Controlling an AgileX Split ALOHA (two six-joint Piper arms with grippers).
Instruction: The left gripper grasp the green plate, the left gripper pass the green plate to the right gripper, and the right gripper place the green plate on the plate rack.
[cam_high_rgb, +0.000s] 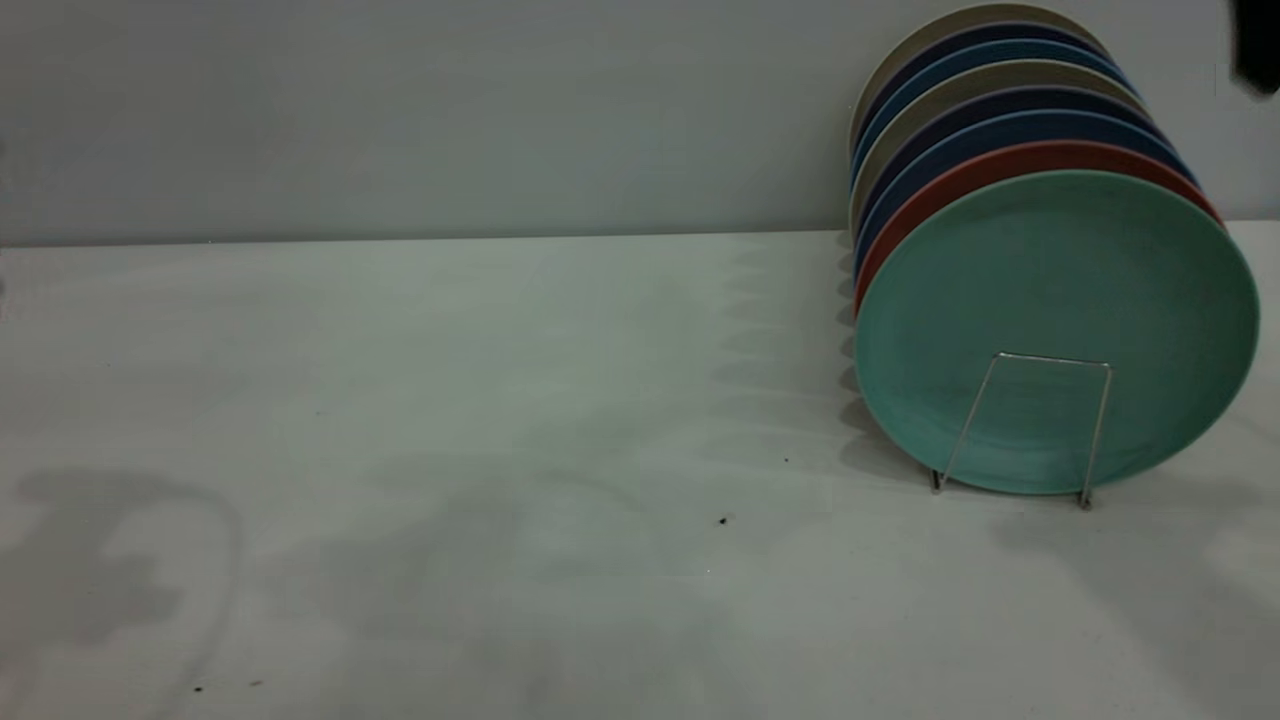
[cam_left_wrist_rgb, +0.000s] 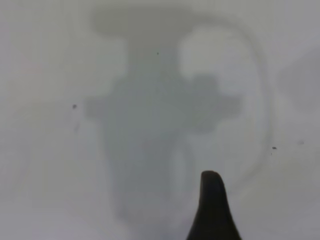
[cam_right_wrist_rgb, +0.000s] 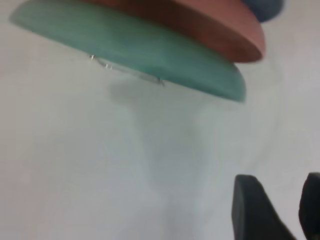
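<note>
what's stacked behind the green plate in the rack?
Directly behind the green plate stands a red plate, then dark blue and beige ones. Only their upper rims show; the rest, and most of the plate rack, is covered.

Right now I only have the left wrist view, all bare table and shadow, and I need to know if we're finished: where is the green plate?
Observer: The green plate stands on edge in the plate rack, frontmost of the row, as the exterior view shows.
Operator: Is anything holding it?
Observer: No. In the right wrist view, the right gripper is apart from the plate, jaws spread with nothing between them.
Operator: What sits behind it?
Observer: A salmon-red plate is directly behind, then dark blue plates farther back.
</note>
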